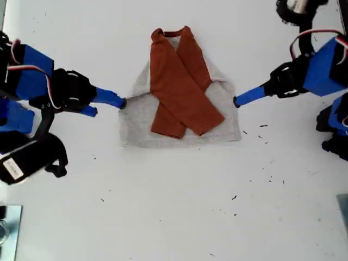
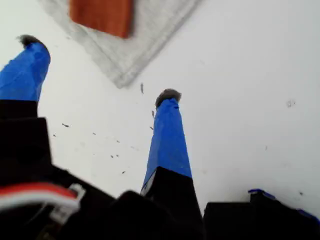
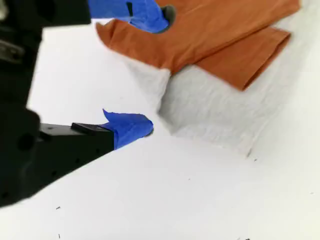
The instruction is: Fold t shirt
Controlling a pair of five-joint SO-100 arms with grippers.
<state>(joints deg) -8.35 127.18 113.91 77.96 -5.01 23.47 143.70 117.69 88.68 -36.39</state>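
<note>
1. The shirt point(image 1: 179, 98) lies flat on the white table point(image 1: 163, 217), near the middle of the exterior view. The neckline faces the top of that view, and both orange sleeves point(image 1: 182, 103) are crossed over the grey body.
2. Our first gripper point(image 2: 98, 68) is spread wide and holds nothing. Both its blue fingers are over bare table, with a grey hem corner just ahead and not touching.
3. Our second gripper point(image 3: 157, 71) is also parted and empty. One finger hangs over the orange cloth and the other is above the table just beside the grey edge. We judge it straddles that edge without pinching it.
4. In the exterior view an arm reaches in from each side, with its tip at the shirt's side edge. The wrist views do not tell us which arm is which.
5. We expect the cloth to be light, limp and thin. It will probably drape and bunch rather than hold a crease, and drag on the table rather than slide cleanly.
6. We would grip at the side edges or hem corners, pinching low so one finger gets under the layers.
7. Lifting too fast could spill the crossed sleeves, so a slow, even fold seems wise.
</note>
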